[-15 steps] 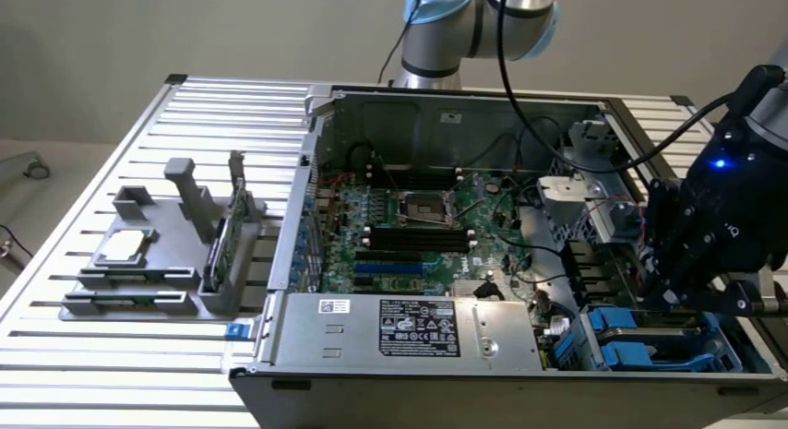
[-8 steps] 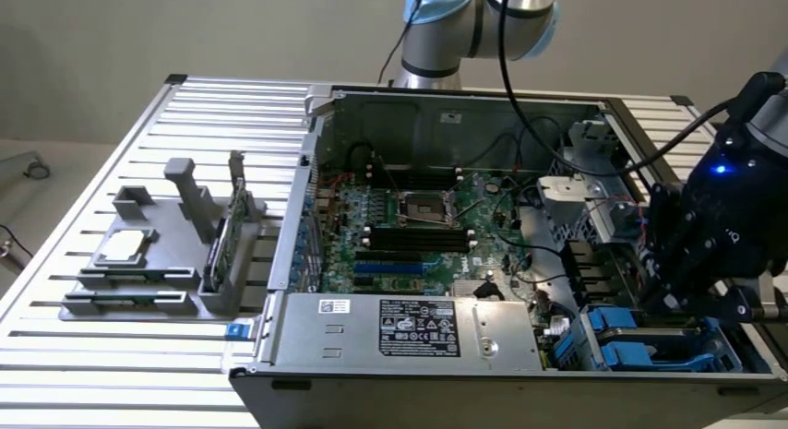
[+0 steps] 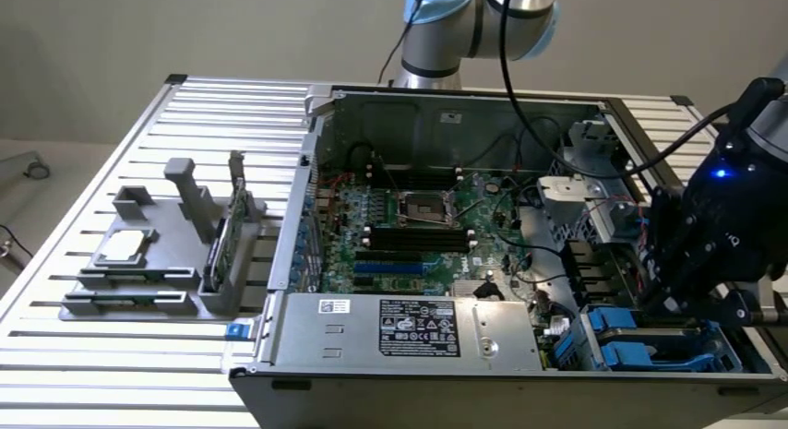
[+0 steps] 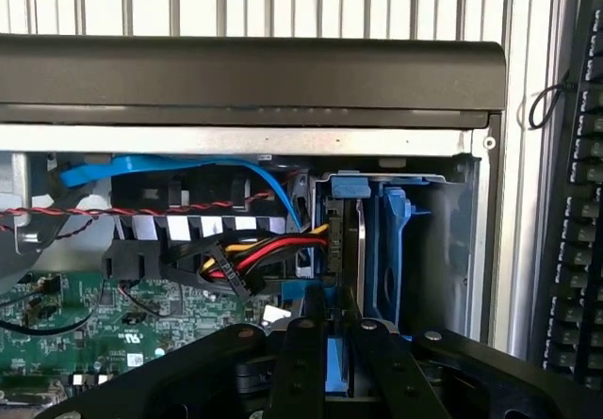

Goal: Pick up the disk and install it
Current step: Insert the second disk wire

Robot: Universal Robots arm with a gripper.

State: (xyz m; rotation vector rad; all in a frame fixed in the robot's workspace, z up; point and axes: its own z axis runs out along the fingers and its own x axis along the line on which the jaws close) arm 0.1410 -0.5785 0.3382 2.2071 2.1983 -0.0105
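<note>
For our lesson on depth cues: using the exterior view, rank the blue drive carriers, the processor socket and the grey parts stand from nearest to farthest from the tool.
1. Blue drive carriers, just below the tool.
2. Processor socket, mid-motherboard.
3. Grey parts stand, outside the case, exterior view's left.

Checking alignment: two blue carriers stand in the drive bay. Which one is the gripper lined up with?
The disk beside the red and yellow cables; the gripper is in line with it. The other blue carrier stands farther over, nearer the case wall.
</note>
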